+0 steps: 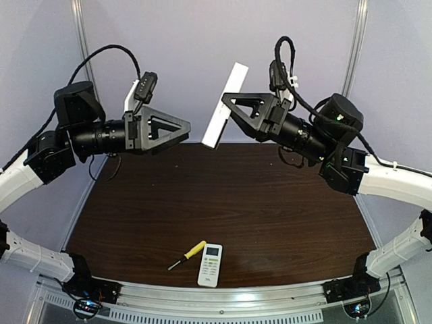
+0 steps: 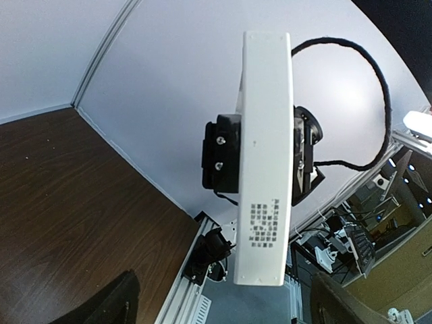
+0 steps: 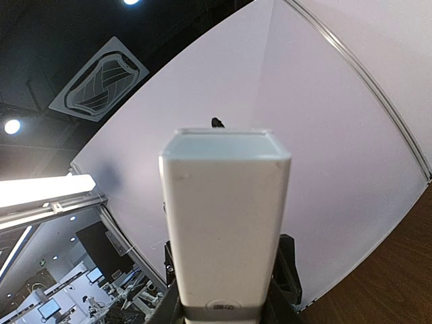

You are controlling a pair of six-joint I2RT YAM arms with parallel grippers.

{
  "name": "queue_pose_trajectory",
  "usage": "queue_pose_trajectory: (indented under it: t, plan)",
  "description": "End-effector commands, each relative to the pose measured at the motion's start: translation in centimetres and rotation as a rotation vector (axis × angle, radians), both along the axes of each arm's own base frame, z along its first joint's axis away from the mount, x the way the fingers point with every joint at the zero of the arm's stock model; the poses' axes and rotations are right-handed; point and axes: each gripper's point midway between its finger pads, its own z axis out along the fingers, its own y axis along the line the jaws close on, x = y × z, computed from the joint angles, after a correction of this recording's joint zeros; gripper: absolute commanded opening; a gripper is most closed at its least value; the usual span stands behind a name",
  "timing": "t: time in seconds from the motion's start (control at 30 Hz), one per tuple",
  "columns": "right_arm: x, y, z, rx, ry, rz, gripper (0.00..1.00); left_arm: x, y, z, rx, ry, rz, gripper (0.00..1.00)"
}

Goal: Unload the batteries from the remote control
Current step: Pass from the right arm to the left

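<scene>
Small remote point(image 1: 210, 264) on brown table point(image 1: 270, 202); right gripper point(image 1: 228, 102) clamps long remote point(image 1: 217, 125), left gripper point(image 1: 183, 129) spread

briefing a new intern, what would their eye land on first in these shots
A long white remote hangs in mid-air above the dark table, clamped by the right hand, with the open left hand facing it close by. Down at the table's near edge lie a second remote and a yellow-handled screwdriver, side by side.
</scene>
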Motion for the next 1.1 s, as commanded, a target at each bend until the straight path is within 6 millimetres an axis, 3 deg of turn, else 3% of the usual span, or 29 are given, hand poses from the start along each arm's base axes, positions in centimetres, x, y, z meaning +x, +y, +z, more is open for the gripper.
queue_pose_trajectory:
  t: [0.0, 0.13, 0.27, 0.63, 1.07]
  plan:
    - [-1.3, -0.7, 1.7, 0.039, -0.072, 0.027, 0.00, 0.3, -1.4, 2.2, -0.037, -0.071, 0.035, 0.85]
    - [-0.9, -0.6, 0.7, -0.012, -0.043, 0.007, 0.00, 0.3, -2.5, 2.5, -0.032, -0.088, 0.018, 0.77]
    - [-0.9, -1.2, 0.5, -0.019, -0.036, -0.013, 0.00, 0.5, -3.1, 1.9, -0.022, -0.080, 0.007, 0.69]
    - [-1.1, -1.6, 0.0, -0.027, -0.032, -0.027, 0.00, 0.6, -4.4, 3.1, -0.048, -0.092, -0.023, 0.46]
    - [-1.1, -1.6, -0.5, -0.040, -0.038, -0.052, 0.00, 0.0, -5.5, 2.8, -0.046, -0.072, -0.091, 0.52]
